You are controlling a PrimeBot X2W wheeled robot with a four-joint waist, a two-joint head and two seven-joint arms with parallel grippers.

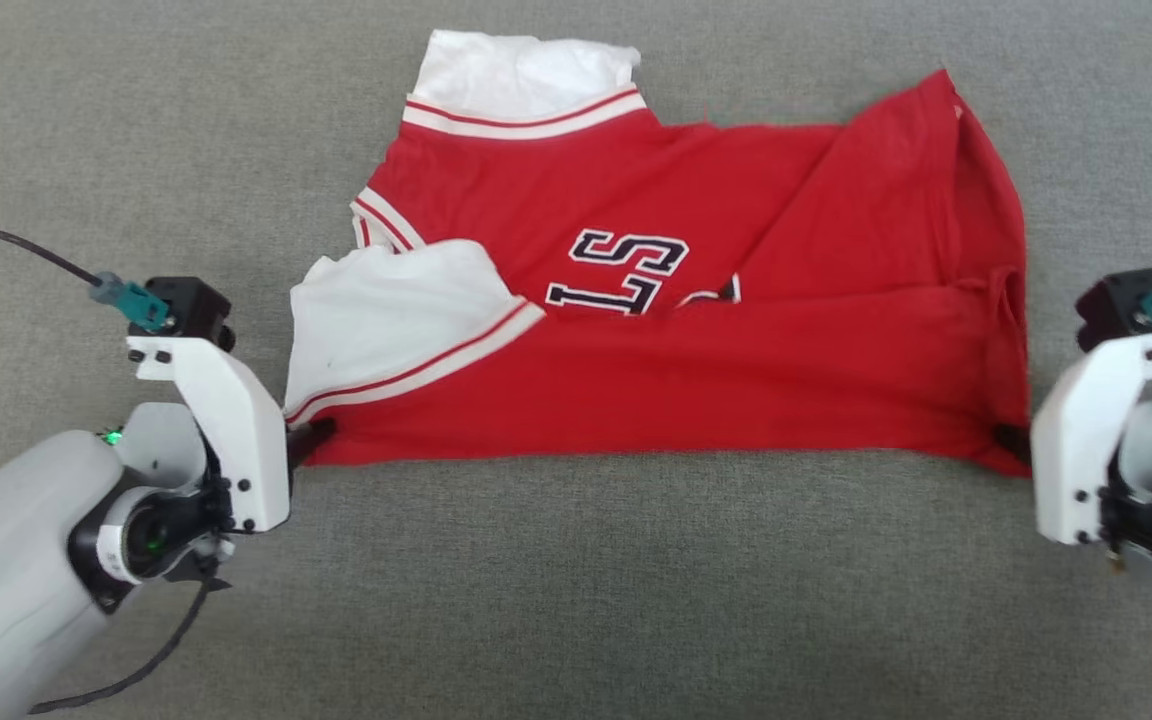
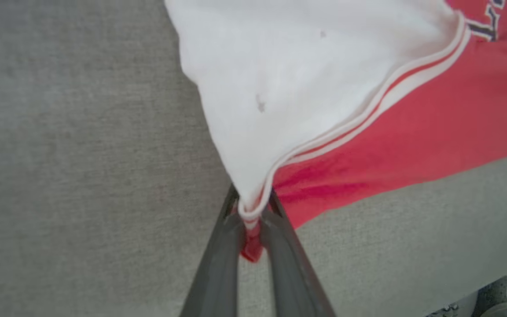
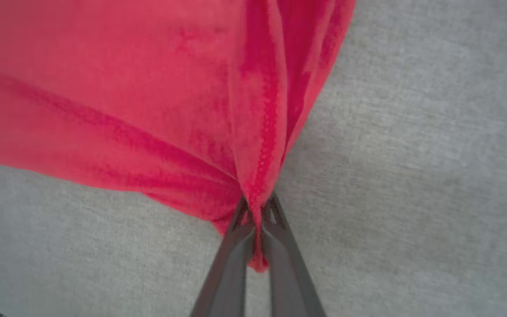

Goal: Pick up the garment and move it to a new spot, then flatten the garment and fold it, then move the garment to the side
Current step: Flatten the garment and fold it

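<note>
two corners of the garment [image 1: 636, 380] are pinched tight: the left gripper [image 1: 311, 437] grasps the lower-left one by the white sleeve [image 1: 386, 320], the right gripper [image 1: 1011, 437] the lower-right. it lies half folded mid-frame on the grey cloth surface [image 1: 576, 600]. it looks light and limp, apt to sag, so corners suit best. navy white-edged lettering [image 1: 626, 270] is partly folded under; what shows resembles 'ls'

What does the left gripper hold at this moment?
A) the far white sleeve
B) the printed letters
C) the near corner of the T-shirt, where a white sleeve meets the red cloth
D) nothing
C: the left gripper has its jaws shut on the garment at its near corner, with the edge of the white sleeve pinched between them.
</note>
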